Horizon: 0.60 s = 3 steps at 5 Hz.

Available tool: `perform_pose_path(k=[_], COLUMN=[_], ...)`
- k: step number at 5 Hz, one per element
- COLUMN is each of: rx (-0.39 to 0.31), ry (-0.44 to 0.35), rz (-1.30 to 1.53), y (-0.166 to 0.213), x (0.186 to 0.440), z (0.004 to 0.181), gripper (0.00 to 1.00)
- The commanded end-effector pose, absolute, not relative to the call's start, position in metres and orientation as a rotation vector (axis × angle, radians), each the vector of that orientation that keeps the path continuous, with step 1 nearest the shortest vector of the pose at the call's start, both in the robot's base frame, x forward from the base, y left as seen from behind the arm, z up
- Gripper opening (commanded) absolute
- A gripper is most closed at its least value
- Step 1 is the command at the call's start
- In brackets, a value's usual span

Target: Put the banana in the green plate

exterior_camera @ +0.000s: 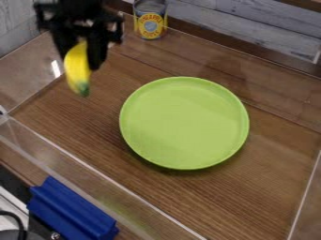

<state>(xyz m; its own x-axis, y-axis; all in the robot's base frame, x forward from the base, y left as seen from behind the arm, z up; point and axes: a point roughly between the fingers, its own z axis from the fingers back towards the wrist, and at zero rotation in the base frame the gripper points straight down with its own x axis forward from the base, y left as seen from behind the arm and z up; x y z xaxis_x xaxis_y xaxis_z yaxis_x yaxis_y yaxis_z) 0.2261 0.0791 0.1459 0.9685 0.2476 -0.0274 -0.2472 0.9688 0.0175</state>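
1. Tool [83,47]: upper left of frame, pinching banana [79,71] near top end; hangs vertical, clear of tabletop [75,141] for carry.
2. Green plate [185,123]: centre-right, empty, awaiting drop.

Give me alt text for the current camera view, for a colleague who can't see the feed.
A black end effector holds a small curved yellow banana in the air, hanging down, left of a large round lime-green plate that sits empty on a brown wooden table. A yellow-labelled can stands at the back, and a blue block lies near the front edge.
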Motion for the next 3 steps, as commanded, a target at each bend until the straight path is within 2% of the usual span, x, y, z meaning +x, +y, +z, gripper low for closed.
perform_pose_path(k=[1, 3], rx=[0.021, 0.012], ry=[-0.035, -0.045], rz=[0.226, 0.17], y=[0.056, -0.006], x=[0.233, 0.234], z=[0.171, 0.171], gripper=[0.0, 0.0])
